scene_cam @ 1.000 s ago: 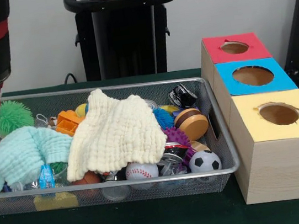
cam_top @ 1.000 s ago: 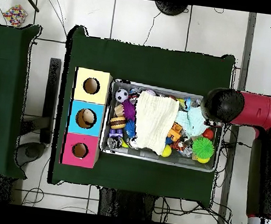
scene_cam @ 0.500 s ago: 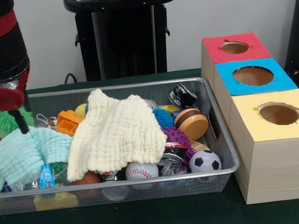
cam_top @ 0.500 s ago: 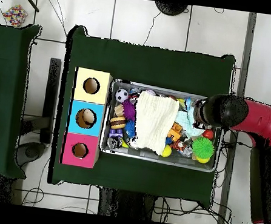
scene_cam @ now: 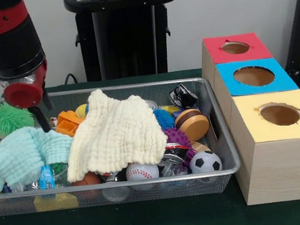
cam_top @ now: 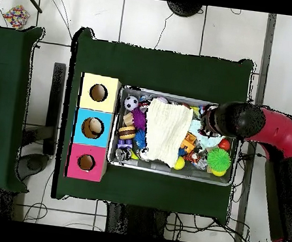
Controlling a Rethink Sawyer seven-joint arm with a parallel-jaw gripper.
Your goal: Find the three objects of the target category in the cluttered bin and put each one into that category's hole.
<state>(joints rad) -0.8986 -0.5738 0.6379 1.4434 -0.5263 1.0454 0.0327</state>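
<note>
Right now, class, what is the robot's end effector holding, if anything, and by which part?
Nothing visible: the end effector hangs above the mint cloth in the bin, apparently empty.

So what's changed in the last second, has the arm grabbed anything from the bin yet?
No grab yet. The gripper has moved from the bin's end by the green spiky ball inward, toward the yellow cloth, and now hangs above the mint cloth, holding nothing. Both cloths, the toys and the three boxes have stayed put.
</note>
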